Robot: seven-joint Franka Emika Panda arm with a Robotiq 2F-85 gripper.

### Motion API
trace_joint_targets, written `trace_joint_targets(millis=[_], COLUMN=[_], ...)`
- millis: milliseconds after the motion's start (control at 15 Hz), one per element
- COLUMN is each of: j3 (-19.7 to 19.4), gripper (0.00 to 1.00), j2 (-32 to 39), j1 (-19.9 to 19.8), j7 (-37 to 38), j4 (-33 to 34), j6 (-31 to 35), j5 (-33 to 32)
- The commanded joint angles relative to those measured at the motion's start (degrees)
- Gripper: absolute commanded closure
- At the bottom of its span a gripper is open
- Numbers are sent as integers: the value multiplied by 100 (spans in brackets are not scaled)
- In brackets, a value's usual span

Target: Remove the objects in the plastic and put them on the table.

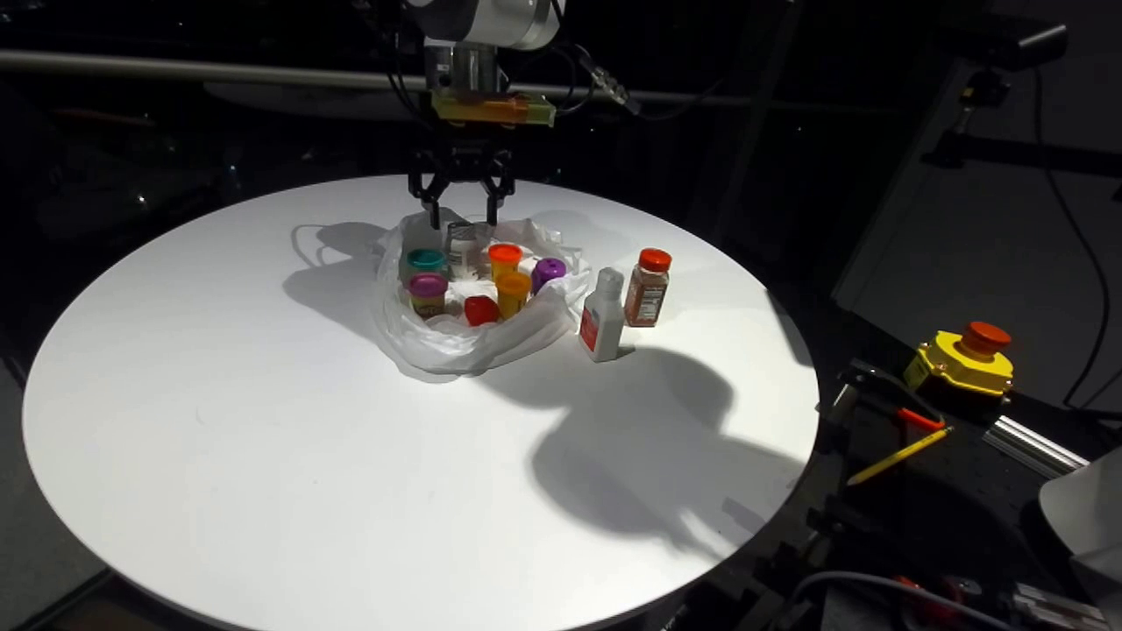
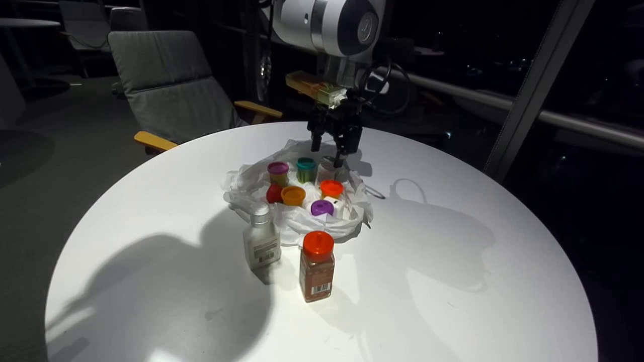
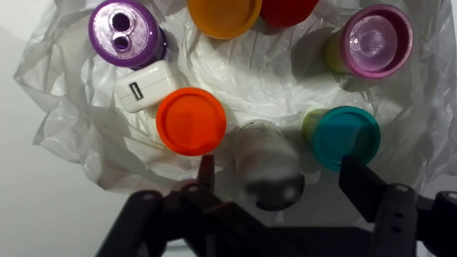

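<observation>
Inside the crumpled plastic bag (image 1: pixel 447 352), which lies on the bench (image 1: pixel 263 491), are a pink-lidded tub (image 3: pixel 376 43), a teal-lidded tub (image 3: pixel 344 137), an orange-lidded tub (image 3: pixel 191 121), an amber-lidded tub (image 3: pixel 225 18), a red object (image 1: pixel 480 310), a purple two-holed piece (image 3: pixel 123 34), a white USB block (image 3: pixel 148 85) and a pale container (image 3: pixel 264 153). Over the plastic bag, the gripper (image 1: pixel 463 223) stands wide, its fingers (image 3: pixel 360 187) to either side of the pale container with a gap at each. Near the plastic bag, directly on the bench, stand a white bottle (image 1: pixel 605 317) and a red-capped jar (image 1: pixel 647 296).
</observation>
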Motion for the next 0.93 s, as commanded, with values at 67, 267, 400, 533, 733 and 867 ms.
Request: trace_joint_targets(millis=[67,267,400,533,733,867], j3=[58,85,63,33,-38,-98], gripper=[51,73,83,83,83,83], j2=[233,326,300,178,-169,-556], j1=[-15,5,30,66,153,224], j7=[90,95,111,120,174,223], j4=[317,371,383,280,-22,-345], j6=[-51,-55,-55,-32,61,127], j5=[36,44,6,-33,-109,-185])
